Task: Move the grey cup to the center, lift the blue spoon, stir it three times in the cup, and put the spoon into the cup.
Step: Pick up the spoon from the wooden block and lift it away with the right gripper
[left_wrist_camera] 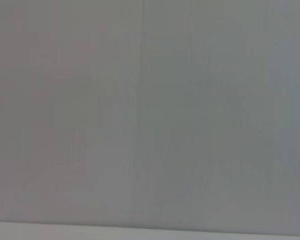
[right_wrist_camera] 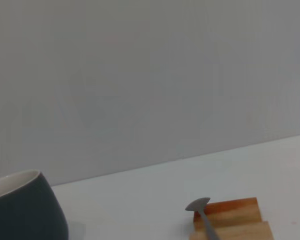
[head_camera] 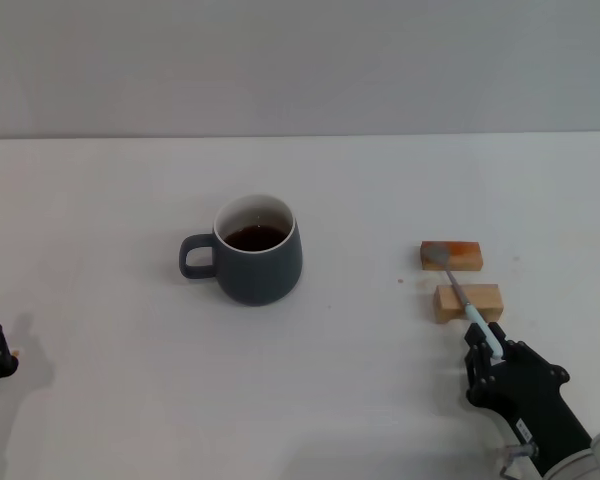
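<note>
The right tool [head_camera: 490, 352] looks clamped on the blue spoon [head_camera: 467, 304] handle, its bowl and neck resting across two wooden blocks [head_camera: 466, 301] right of the grey cup [head_camera: 257, 250] (mid-worktop, partly filled), so a tilted lift could snag a block

The grey cup [head_camera: 258, 262] looks like glazed ceramic, a smooth satin slate outside and a glossy white inside. The blue spoon [head_camera: 462, 295] has a dull grey metal bowl and neck and a pale handle that looks like smooth plastic. The two blocks [head_camera: 467, 302] are bare wood with visible grain. The counter [head_camera: 130, 400] is matt white and smooth. The right gripper [head_camera: 495, 362] is matt black.
</note>
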You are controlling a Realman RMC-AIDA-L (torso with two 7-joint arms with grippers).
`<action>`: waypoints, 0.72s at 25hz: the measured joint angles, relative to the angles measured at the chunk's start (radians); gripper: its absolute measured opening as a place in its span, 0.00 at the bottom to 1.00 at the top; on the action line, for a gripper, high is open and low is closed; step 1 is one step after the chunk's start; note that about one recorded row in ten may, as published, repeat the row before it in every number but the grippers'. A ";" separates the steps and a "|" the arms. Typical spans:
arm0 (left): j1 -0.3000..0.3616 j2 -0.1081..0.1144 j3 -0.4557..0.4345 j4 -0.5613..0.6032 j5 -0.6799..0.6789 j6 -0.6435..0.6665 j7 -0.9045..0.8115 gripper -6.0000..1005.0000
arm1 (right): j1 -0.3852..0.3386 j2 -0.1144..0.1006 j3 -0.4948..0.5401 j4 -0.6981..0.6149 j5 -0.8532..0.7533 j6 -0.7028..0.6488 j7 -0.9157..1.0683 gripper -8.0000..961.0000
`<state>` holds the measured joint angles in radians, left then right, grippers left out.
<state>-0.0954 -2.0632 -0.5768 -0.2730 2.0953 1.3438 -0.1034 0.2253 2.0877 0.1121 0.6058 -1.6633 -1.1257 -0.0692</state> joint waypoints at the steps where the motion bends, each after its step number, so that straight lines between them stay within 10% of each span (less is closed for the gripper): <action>1: 0.002 0.000 0.000 0.000 0.000 0.003 0.000 0.00 | 0.000 0.000 0.000 0.002 -0.002 -0.002 -0.002 0.18; 13: 0.014 0.001 0.000 0.004 0.000 0.033 -0.001 0.00 | 0.004 -0.038 0.003 0.173 -0.030 -0.061 -0.134 0.18; 18: 0.017 0.001 0.000 0.011 0.000 0.046 -0.001 0.00 | 0.033 -0.120 0.104 0.392 -0.024 0.098 -0.278 0.17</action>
<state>-0.0782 -2.0618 -0.5768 -0.2620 2.0954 1.3898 -0.1043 0.2581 1.9674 0.2162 0.9977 -1.6870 -1.0277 -0.3473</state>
